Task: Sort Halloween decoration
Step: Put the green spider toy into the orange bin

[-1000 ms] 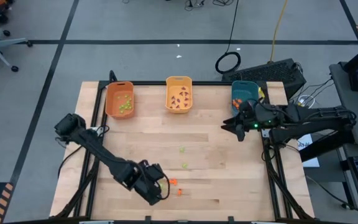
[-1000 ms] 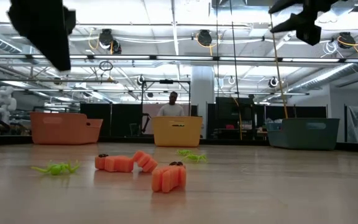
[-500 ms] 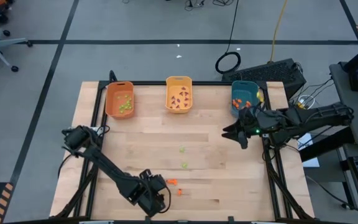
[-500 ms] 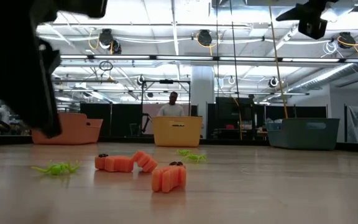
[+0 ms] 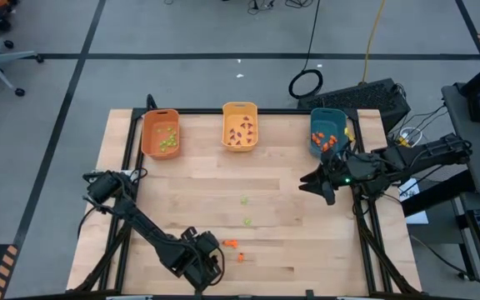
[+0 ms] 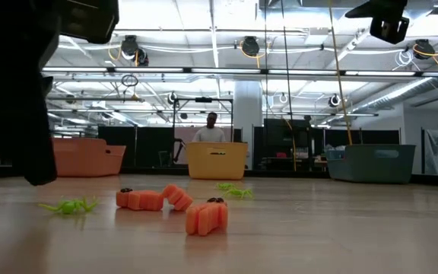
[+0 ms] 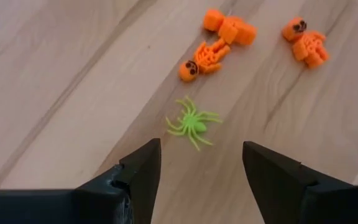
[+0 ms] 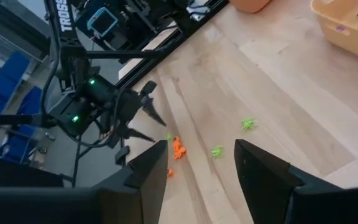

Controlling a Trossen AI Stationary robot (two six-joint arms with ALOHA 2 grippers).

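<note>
A light green spider (image 7: 192,122) lies flat on the wood, just ahead of my left gripper (image 7: 201,152), whose open fingers stand on either side of it without touching. That gripper (image 5: 212,257) hangs low near the table's near edge. Three orange trinkets (image 7: 205,59) (image 7: 230,28) (image 7: 304,42) lie just past the spider. Two more green trinkets (image 5: 244,200) (image 5: 247,221) lie mid-table. My right gripper (image 5: 311,182) waits open, high above the table's right side.
Along the far edge stand an orange bin (image 5: 160,133) holding green trinkets, a yellow bin (image 5: 240,127) holding purple ones and a teal bin (image 5: 327,132) holding orange ones. A person (image 6: 211,129) stands in the room beyond the table.
My left gripper has come down toward the table and a little toward the near edge, ending low over the green spider beside the orange trinkets. My right gripper has swung slightly toward the near edge. The trinkets have not moved.
</note>
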